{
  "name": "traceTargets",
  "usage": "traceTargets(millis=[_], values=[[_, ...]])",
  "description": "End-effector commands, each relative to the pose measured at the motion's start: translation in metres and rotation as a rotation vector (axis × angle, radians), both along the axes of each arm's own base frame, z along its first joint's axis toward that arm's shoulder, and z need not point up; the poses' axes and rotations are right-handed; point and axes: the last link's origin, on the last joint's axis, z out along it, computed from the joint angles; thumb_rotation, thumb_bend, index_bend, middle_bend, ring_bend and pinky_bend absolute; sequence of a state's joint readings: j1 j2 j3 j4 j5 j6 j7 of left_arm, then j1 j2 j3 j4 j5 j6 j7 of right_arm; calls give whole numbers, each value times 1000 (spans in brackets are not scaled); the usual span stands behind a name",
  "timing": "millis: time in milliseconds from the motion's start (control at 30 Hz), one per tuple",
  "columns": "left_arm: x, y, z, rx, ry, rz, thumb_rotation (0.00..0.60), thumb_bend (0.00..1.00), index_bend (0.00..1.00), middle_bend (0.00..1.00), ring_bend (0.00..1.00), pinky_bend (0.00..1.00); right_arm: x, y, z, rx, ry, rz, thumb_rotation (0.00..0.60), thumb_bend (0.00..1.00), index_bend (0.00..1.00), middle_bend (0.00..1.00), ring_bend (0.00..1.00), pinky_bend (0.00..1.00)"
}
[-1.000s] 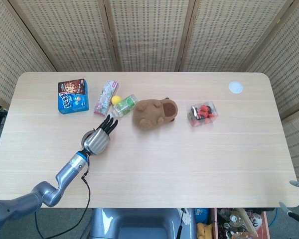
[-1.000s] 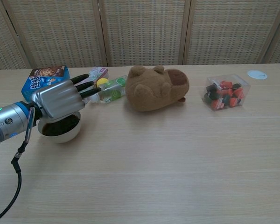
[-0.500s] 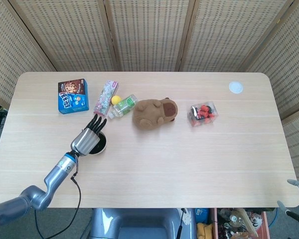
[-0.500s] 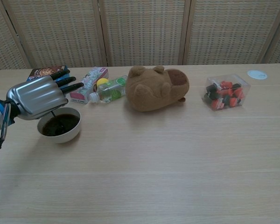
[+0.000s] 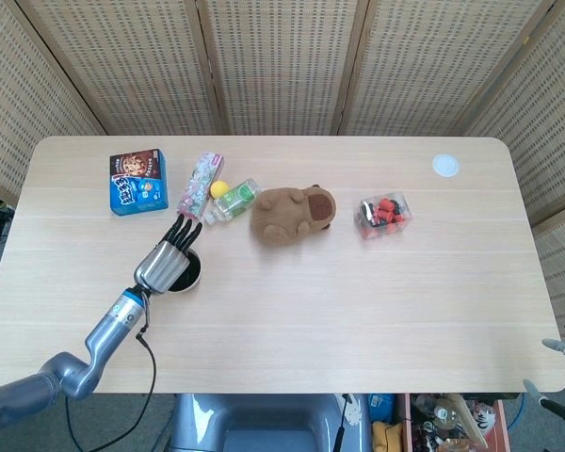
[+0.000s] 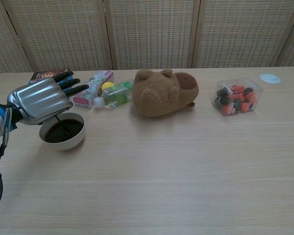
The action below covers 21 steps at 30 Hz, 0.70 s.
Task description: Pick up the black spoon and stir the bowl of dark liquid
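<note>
A white bowl (image 6: 63, 141) of dark liquid (image 6: 66, 131) stands at the front left of the table, also seen as the bowl (image 5: 192, 276) in the head view. My left hand (image 6: 39, 100) hovers over its left rim, fingers stretched toward the snack boxes. From under the palm a thin black spoon (image 6: 60, 121) runs down into the liquid; the hand holds its top, which is hidden. In the head view the left hand (image 5: 165, 264) covers most of the bowl. My right hand (image 5: 557, 372) shows only spread fingertips past the table's front right corner.
Behind the bowl lie a blue snack box (image 5: 137, 183), a pink packet (image 5: 201, 185), a yellow ball (image 5: 219, 188) and a small bottle (image 6: 112, 94). A brown plush toy (image 6: 164, 93) sits mid-table, a clear box of red and black pieces (image 6: 236, 96) to its right, and a white disc (image 5: 444, 166) far right.
A second ago my left hand was further right, over the bowl. It has drawn back to the bowl's left rim, and the spoon now dips into the liquid.
</note>
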State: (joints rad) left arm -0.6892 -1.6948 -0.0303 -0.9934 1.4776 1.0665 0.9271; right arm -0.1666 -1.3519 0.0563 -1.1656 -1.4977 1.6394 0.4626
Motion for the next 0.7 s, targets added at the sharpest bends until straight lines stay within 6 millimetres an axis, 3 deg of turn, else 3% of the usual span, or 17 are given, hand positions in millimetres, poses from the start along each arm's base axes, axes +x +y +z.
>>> traceTargets(millis=[33,233,433,700], values=[[0,0,-1,0,8,3,600,412,627,0,0,0,0,0,0,-1,0,0,600,299,347,212,95,236],[0,0,-1,1,10,25,600,412,272,0,0,0,0,0,0,1,-1,-1,600,299,347,212,95,236],[1,0,1,8,-14,40,600,410,72,0,0,0,0,-1,0,-1,-1,1,600,299,347,212,96,236],[3,0,15,35,-106,79,600,409,0,0,0,0,0,-1,0,-1,-1,5,600,299,347,213,95,236]])
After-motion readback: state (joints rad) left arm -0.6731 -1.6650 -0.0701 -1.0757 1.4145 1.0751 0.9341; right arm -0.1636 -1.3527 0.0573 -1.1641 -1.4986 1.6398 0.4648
